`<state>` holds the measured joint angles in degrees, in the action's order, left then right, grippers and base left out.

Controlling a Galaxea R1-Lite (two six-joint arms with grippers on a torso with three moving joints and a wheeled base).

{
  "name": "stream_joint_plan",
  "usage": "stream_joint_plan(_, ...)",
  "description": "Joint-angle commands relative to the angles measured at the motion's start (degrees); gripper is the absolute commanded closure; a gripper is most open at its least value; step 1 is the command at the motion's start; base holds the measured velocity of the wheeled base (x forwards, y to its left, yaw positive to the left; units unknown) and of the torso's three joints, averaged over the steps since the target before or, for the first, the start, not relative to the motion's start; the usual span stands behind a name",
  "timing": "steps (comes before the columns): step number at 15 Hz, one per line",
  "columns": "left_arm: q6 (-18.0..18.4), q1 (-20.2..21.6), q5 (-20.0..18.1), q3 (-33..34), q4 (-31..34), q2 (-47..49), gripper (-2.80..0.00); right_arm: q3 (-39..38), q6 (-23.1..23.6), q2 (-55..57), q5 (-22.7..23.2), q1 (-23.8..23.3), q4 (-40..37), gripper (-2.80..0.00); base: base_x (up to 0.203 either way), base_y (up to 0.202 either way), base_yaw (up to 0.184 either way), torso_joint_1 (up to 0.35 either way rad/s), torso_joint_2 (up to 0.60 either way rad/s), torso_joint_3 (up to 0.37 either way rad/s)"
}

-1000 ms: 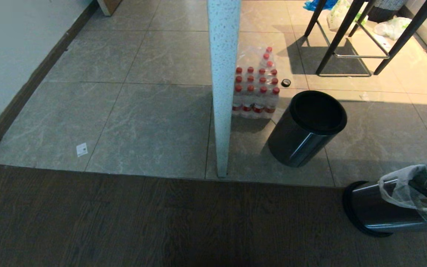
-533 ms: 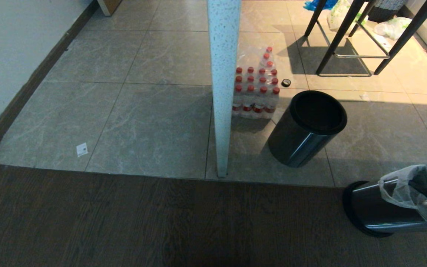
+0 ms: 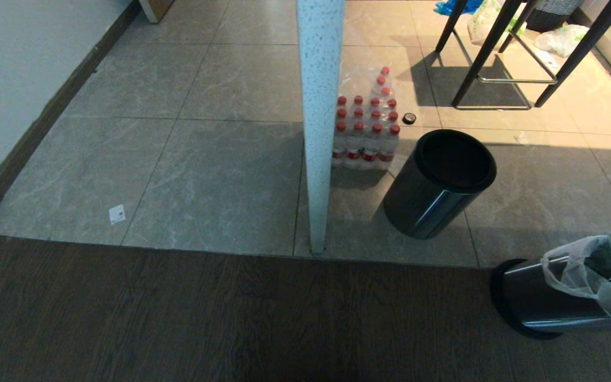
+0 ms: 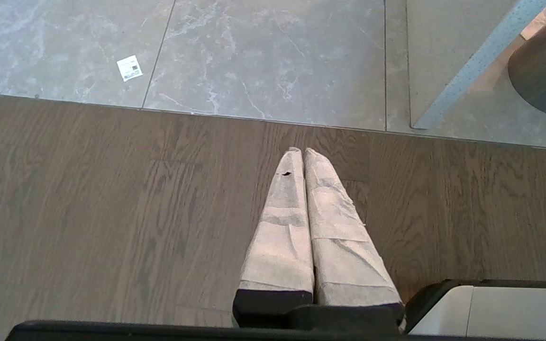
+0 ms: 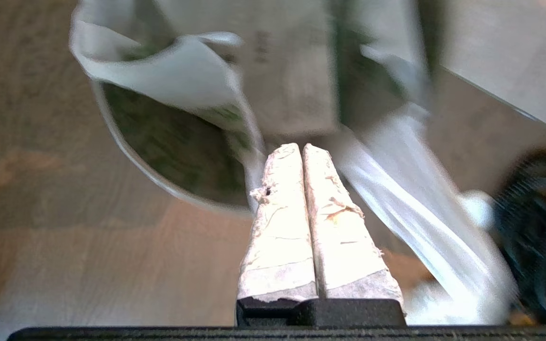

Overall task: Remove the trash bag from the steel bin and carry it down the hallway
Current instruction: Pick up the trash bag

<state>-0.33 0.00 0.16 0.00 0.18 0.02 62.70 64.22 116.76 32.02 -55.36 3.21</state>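
Dark wood-grain flooring (image 3: 178, 318) fills the near ground and gives way to glossy grey marble-look tiles (image 3: 220, 170), with a white wall and dark baseboard on the robot's left. A pale speckled post (image 3: 320, 106) stands at the seam, beside a shrink-wrapped pack of red-capped water bottles (image 3: 366, 127) and 1 upright black-rimmed bin (image 3: 438, 183). Black table legs (image 3: 496, 48) rise farther back.

The small cylindrical brushed-steel bin (image 3: 536, 302) stands upright on the wood, at the robot's right. The thin translucent white trash bag with green print (image 3: 586, 270) is draped over its mouth, not yet out.

The right gripper (image 5: 301, 149) is outside the head view; its wrist camera shows both taped fingers pressed together, tips right at the bag's rim. Whether any film is actually pinched between them I cannot tell. The left gripper (image 4: 300, 154) hangs parked over the wood, fingers together on nothing.

The risk, as I judge it: a thin or missed pinch would let the bag slip on pulling, or the light upright bin could drag or tip along with it.
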Motion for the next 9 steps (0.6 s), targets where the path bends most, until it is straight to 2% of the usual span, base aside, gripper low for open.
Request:
stream_joint_plan(1, 0.0, 0.0, 0.0, 0.0, 0.0, 0.0, 0.0, -0.5, 0.0, -4.4, 0.2, -2.6, -0.6, 0.0, 0.0, 0.0, 0.0, 0.0, 0.0, 0.0)
stream_joint_plan(4, 0.0, 0.0, 0.0, 0.0, 0.0, 0.0, 0.0, -0.8, -0.7, -5.7, 0.3, -3.2, -2.0, 0.0, 0.0, 0.0, 0.0, 0.0, 0.0, 0.0)
stream_joint_plan(5, 0.0, 0.0, 0.0, 0.0, 0.0, 0.0, 0.0, -1.0, -3.3, -7.2, 0.6, -3.4, -3.1, -2.8, 0.0, 0.0, 0.0, 0.0, 0.0, 0.0)
stream_joint_plan(7, 0.0, 0.0, 0.0, 0.0, 0.0, 0.0, 0.0, -3.7, -8.7, -10.2, 1.9, -4.9, -4.9, -2.8, 0.0, 0.0, 0.0, 0.0, 0.0, 0.0)
stream_joint_plan(9, 0.0, 0.0, 0.0, 0.0, 0.0, 0.0, 0.0, -6.3, -12.1, -11.7, 3.5, -7.6, -6.2, -2.8, 0.0, 0.0, 0.0, 0.0, 0.0, 0.0)
